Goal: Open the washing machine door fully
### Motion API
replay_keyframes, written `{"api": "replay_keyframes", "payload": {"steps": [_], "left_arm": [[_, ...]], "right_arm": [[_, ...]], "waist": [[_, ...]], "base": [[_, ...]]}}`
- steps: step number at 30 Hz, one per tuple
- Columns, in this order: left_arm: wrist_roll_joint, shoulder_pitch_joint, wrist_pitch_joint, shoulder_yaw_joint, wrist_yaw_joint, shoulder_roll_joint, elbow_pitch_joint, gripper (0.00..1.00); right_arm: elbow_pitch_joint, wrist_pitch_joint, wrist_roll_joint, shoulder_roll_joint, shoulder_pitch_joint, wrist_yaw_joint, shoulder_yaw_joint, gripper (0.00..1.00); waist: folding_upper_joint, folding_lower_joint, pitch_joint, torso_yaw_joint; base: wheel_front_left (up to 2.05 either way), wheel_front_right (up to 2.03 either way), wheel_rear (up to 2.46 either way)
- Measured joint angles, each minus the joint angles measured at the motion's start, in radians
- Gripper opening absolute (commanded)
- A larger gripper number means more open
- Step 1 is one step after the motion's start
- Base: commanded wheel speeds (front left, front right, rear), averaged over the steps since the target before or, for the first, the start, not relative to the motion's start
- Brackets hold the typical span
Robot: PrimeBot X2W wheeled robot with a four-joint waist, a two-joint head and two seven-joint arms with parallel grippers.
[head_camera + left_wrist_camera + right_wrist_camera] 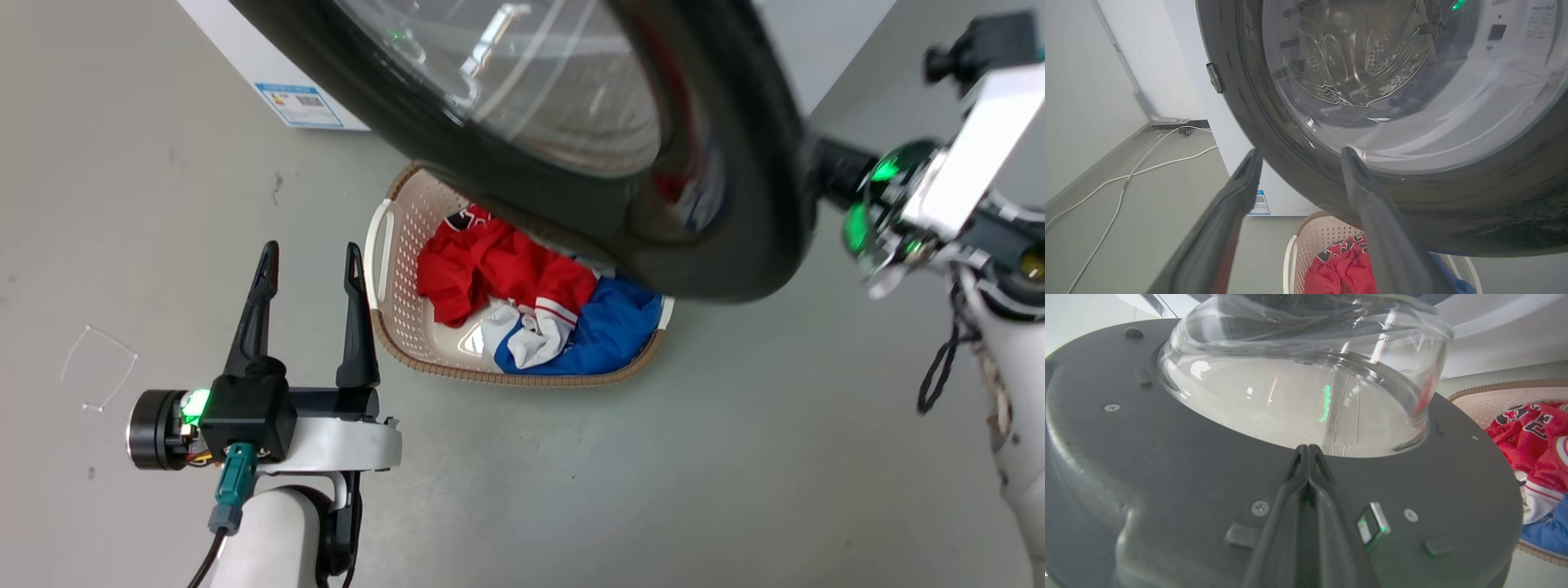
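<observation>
two grippers flank one door. at the far left the bare grey floor (pixel 122 204) gives wide free room, and in the left wrist view a white cable (pixel 1126 179) trails along it toward the wall. the left gripper (pixel 311 249) hangs over that floor, its fingers spread wide with nothing between them, just left of the basket's near-left rim and apart from it. in its own view the left gripper (pixel 1301 152) points at the lower rim of the door without touching it. the one washing machine (pixel 245 57) shows a white corner at the far left, bearing one blue label (pixel 299 104). one beige basket (pixel 392 245) sits on the floor, holding red cloth (pixel 490 261), white cloth (pixel 522 339) and blue cloth (pixel 612 327). the washing machine door (pixel 735 163) is swung out from the washer, its black rim hanging above the far side of the basket. at its right edge the right arm reaches behind the rim. the right gripper (pixel 1308 449) has its fingers pressed together, tips against the door's dark inner face beside the glass bowl (pixel 1290 396), with one metal latch (pixel 1372 522) just right of them. bare floor lies to the right.
</observation>
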Motion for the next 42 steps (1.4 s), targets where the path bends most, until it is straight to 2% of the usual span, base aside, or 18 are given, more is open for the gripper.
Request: {"api": "replay_keyframes", "payload": {"steps": [14,26,42], "left_arm": [[0.004,0.049,0.000,0.003,-0.006,0.000,0.009,1.00],[0.004,0.095,0.000,0.000,-0.004,0.000,0.021,1.00],[0.006,0.151,0.000,0.003,-0.005,0.000,0.043,1.00]], "right_arm": [[-0.114,0.045,0.027,0.056,0.209,0.000,0.079,0.00],[-0.150,0.062,0.043,0.126,0.348,0.000,0.146,0.00],[-0.158,0.042,0.019,0.171,0.472,0.000,0.191,0.00]], "waist": [[0.0000,-0.0001,-0.097,-0.001],[0.0000,-0.0001,-0.171,0.012],[0.0000,-0.0001,-0.266,0.012]], "base": [[0.00,0.00,0.00],[0.00,0.00,0.00],[0.00,0.00,0.00]]}}
